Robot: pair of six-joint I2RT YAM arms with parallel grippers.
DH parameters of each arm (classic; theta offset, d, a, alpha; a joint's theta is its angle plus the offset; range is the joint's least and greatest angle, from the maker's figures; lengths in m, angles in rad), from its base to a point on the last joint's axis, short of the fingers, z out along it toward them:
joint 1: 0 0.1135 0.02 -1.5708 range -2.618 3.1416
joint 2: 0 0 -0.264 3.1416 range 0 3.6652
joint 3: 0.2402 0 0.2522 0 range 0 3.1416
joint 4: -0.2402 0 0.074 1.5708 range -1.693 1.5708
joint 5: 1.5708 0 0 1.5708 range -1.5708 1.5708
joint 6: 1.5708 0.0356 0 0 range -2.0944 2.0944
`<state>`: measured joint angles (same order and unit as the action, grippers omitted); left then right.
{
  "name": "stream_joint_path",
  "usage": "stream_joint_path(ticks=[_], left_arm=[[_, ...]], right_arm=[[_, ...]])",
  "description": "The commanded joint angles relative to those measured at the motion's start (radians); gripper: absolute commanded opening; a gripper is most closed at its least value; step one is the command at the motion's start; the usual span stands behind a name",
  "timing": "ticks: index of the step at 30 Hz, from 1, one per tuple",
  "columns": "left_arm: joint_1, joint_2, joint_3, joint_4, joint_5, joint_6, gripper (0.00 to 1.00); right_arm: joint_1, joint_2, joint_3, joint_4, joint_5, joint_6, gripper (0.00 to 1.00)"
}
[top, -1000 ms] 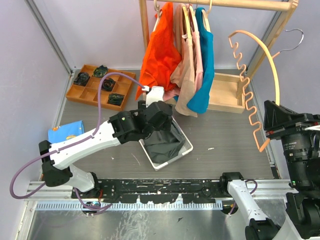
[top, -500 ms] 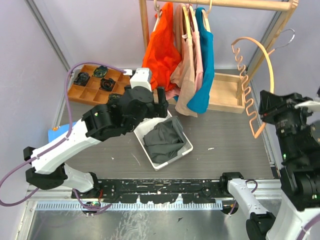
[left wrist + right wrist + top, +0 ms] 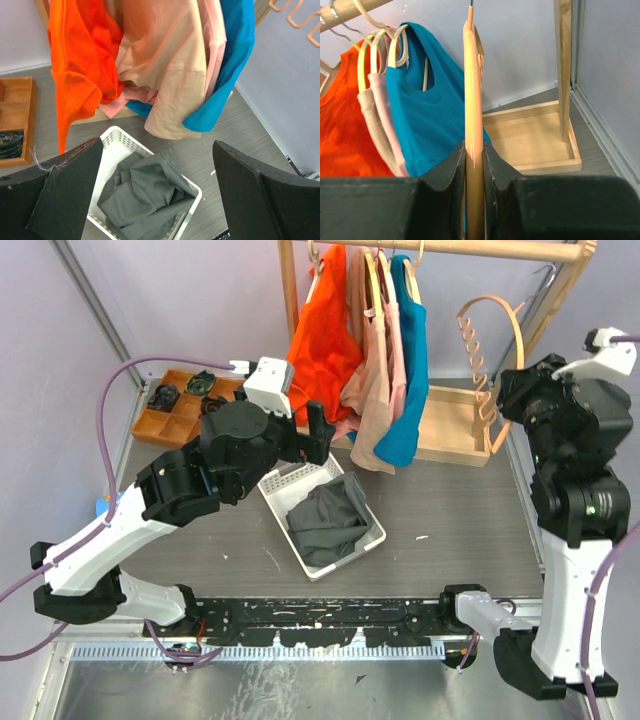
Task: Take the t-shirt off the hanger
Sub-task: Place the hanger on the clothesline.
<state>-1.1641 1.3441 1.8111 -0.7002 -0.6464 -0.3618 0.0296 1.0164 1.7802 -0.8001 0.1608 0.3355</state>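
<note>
A crumpled grey t-shirt lies in the white basket on the table, free of any hanger. In the left wrist view the t-shirt fills the basket below my fingers. My left gripper hangs above the basket's far corner, open and with nothing in it. My right gripper is raised at the right, shut on a bare wooden hanger. Seen edge-on in the right wrist view, the hanger stands upright between the pads of that gripper.
A wooden rack at the back carries orange, beige, pink and blue garments on hangers, above its wooden base tray. A compartment tray with dark items sits at the back left.
My left gripper has risen higher above the basket and opened a little wider, leaving the grey t-shirt inside. My right arm has swung the bare hanger slightly down and toward the rack.
</note>
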Motion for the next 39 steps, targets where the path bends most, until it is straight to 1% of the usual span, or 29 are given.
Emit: stream_joint_path(ticks=[1, 8, 10, 14, 17, 18, 19, 30, 34, 39], left_arm=[[0.009, -0.038, 0.017, 0.090, 0.026, 0.085, 0.98], [0.038, -0.060, -0.038, 0.154, 0.057, 0.112, 0.98], [0.049, -0.060, -0.052, 0.182, 0.064, 0.134, 0.98], [0.092, -0.042, -0.043, 0.202, 0.079, 0.150, 0.98], [0.110, -0.024, -0.033, 0.213, 0.090, 0.153, 0.98], [0.113, -0.020, -0.029, 0.216, 0.092, 0.154, 0.98], [0.116, -0.015, -0.029, 0.222, 0.093, 0.154, 0.98], [0.158, 0.013, -0.015, 0.259, 0.086, 0.156, 0.98], [0.184, 0.022, 0.006, 0.256, 0.107, 0.156, 0.98], [0.212, 0.032, 0.027, 0.255, 0.133, 0.160, 0.98]], right_arm=[[-0.003, 0.084, 0.053, 0.195, 0.035, -0.043, 0.00], [-0.003, 0.186, 0.079, 0.305, 0.049, -0.123, 0.01], [-0.003, 0.201, 0.078, 0.345, 0.086, -0.140, 0.00], [-0.003, 0.228, 0.098, 0.377, 0.090, -0.151, 0.00], [-0.003, 0.212, 0.070, 0.414, 0.068, -0.146, 0.01], [-0.003, 0.202, 0.054, 0.427, 0.023, -0.138, 0.01], [-0.003, 0.187, 0.032, 0.437, 0.011, -0.134, 0.01], [-0.003, 0.061, -0.095, 0.455, -0.034, -0.095, 0.01], [-0.003, 0.068, -0.076, 0.455, -0.015, -0.123, 0.01], [-0.003, 0.114, -0.033, 0.454, -0.001, -0.132, 0.01]])
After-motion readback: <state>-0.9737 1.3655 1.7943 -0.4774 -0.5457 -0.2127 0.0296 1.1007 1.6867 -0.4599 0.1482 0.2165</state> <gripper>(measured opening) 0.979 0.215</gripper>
